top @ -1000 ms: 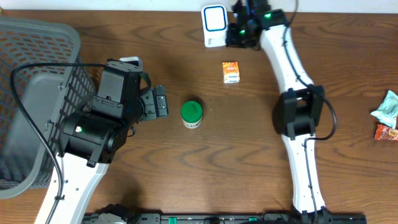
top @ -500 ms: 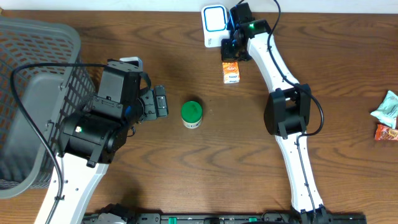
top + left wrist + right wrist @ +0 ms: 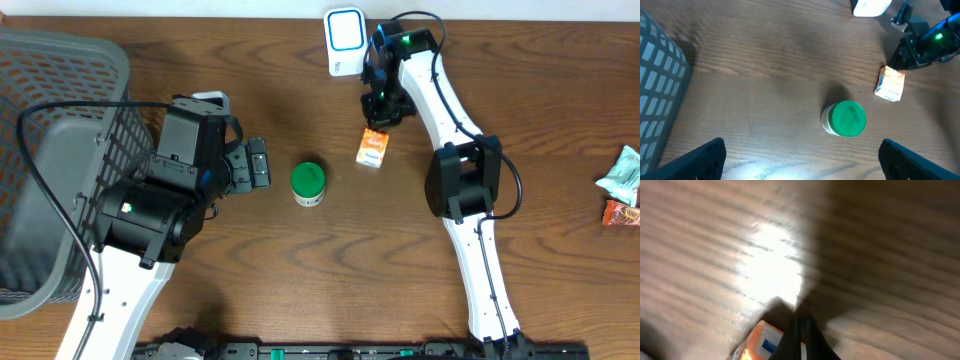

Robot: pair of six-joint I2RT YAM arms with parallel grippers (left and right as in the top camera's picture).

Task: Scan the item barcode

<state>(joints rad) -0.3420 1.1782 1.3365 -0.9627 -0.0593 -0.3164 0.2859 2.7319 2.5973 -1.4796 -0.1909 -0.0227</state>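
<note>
Right fingers (image 3: pixel 809 342) pressed together, empty, tips at the orange box (image 3: pixel 373 148); left fingers (image 3: pixel 695 160) spread wide, empty.

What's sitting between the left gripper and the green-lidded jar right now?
Nothing. Only bare wooden table separates the open left gripper from the green-lidded jar, as the overhead and left wrist views both show.

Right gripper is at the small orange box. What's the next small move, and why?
Probably lift a little and open the right gripper over the orange box. Its jaws are shut with the tips at the box's edge, so it holds nothing, and the box lies on the table short of the white scanner.
</note>
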